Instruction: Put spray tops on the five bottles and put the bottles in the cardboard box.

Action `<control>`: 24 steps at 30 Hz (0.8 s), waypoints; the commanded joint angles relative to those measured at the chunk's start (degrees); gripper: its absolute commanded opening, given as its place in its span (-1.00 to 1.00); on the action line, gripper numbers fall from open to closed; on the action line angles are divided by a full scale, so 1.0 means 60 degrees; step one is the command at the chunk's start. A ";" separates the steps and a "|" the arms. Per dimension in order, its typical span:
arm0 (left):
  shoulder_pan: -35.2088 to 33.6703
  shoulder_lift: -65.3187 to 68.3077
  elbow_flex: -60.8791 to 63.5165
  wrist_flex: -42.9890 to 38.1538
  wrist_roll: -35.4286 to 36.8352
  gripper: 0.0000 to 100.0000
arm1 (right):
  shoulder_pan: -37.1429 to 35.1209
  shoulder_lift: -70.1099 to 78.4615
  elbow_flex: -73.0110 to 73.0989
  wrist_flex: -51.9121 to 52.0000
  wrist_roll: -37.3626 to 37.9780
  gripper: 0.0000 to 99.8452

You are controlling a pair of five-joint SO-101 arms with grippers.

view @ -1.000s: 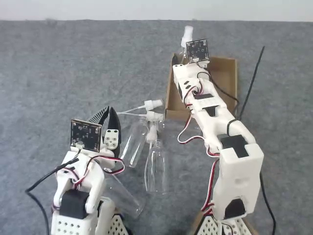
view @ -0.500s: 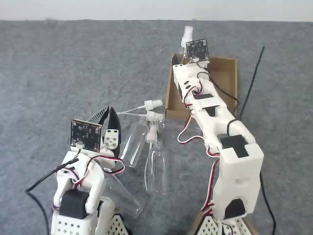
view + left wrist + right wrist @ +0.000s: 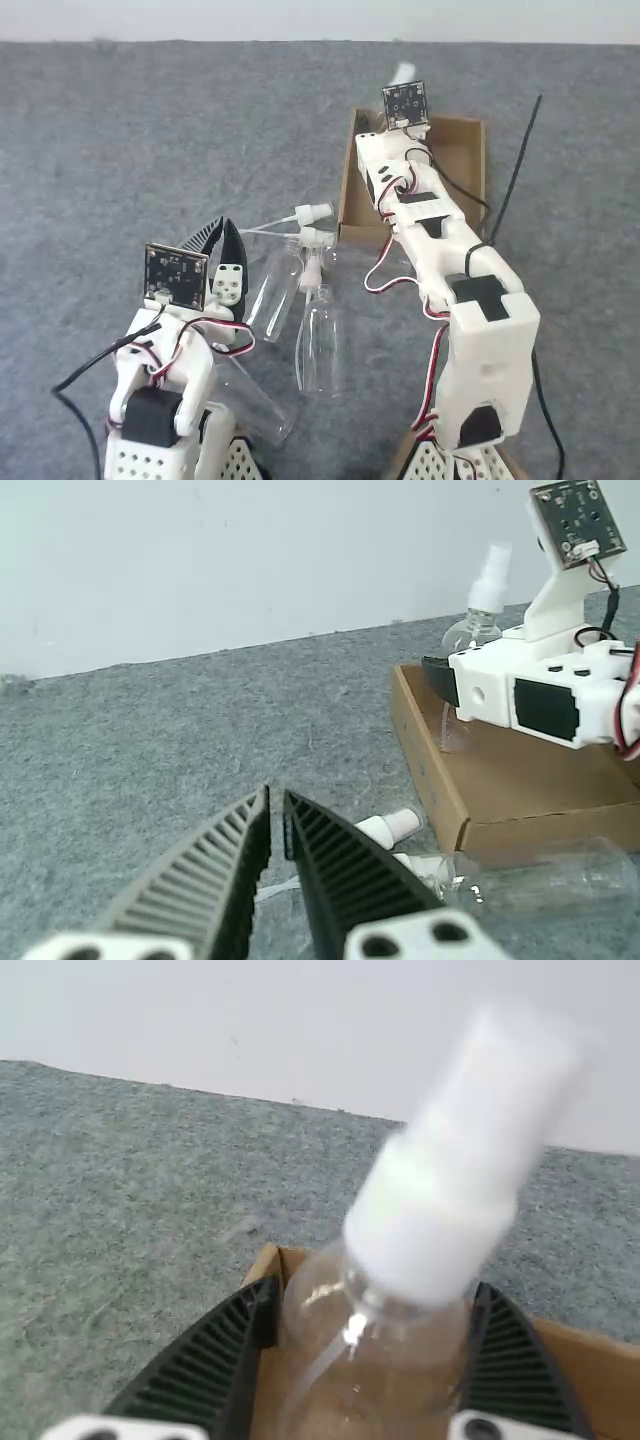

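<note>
My right gripper is opening around a clear bottle with a white spray top, tilted over the far left corner of the cardboard box. In the high view the spray top pokes out past the wrist camera. My left gripper hangs shut and empty near the table's front left. Two capless bottles lie between the arms, and a third lies partly under the left arm. Loose spray tops lie by the box's front left corner.
Grey carpet covers the table, with open room at the left and back. A black cable runs along the box's right side. From the left wrist, the box stands at the right with a bottle lying before it.
The bottle in my right gripper has tilted, its spray top swinging to the right. My left arm and the loose bottles have not moved.
</note>
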 commanded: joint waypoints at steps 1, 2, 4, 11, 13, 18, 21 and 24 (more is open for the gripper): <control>-0.0029 -0.0088 -0.0051 -0.0249 0.0000 -0.98 | -0.0037 -0.0374 -0.0088 -0.0168 0.0176 -0.51; -0.0029 -0.0088 -0.0051 -0.0249 0.0000 -0.98 | -0.0051 -0.0462 -0.0073 -0.0154 0.0176 -0.51; -0.0029 -0.0088 -0.0051 -0.0249 0.0000 -0.98 | -0.0037 -0.0593 -0.0073 -0.0139 0.0161 -0.51; -0.0029 -0.0088 -0.0051 -0.0249 -0.0015 -0.98 | -0.0022 -0.0696 -0.0117 -0.0139 0.0176 -0.51; -0.0029 -0.0088 -0.0051 -0.0249 -0.0015 -0.98 | -0.0007 -0.0725 -0.0147 -0.0139 0.0176 -0.51; -0.0029 -0.0073 -0.0051 -0.0249 -0.0029 -0.98 | -0.0007 -0.1267 -0.0132 0.0081 0.0147 -0.51; -0.0029 -0.0073 -0.0051 -0.0249 -0.0029 -0.98 | -0.0066 -0.1619 -0.0147 0.0432 0.0117 -0.51; -0.0029 -0.0059 -0.0051 -0.0249 -0.0029 -0.98 | -0.0051 -0.1941 -0.0147 0.0476 0.0132 -0.51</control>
